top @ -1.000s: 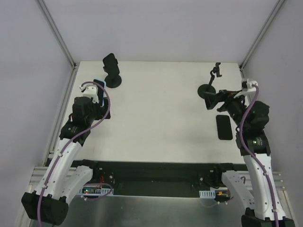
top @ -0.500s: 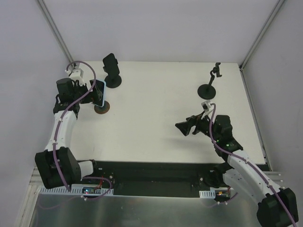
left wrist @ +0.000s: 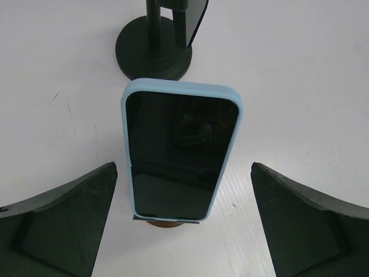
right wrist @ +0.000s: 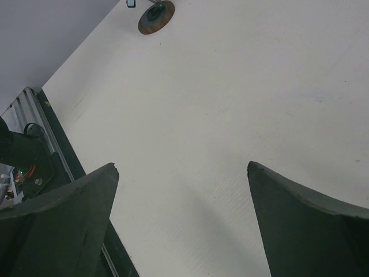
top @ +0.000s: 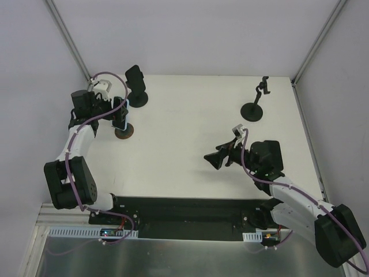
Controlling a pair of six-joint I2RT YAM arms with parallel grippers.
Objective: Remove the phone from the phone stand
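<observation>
While the light-blue-cased black phone [left wrist: 180, 150] stands upright on the round brown-based phone stand [left wrist: 165, 223], your left gripper [left wrist: 183, 170] faces it, jaws wide and empty. You're at the approach: next, advance, close on the case's edges, lift clear. Your right gripper [top: 217, 159] hangs open.

Top camera overlooks the whole worktop [top: 190, 133] from above its near edge. Left wrist camera faces the phone [left wrist: 179, 153] closely; right wrist camera catches the phone stand [right wrist: 155, 16] far off

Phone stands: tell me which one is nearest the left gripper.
The brown-based stand holding the blue-cased phone, facing the open left gripper; the chunky black stand and thin black stand sit farther.
</observation>
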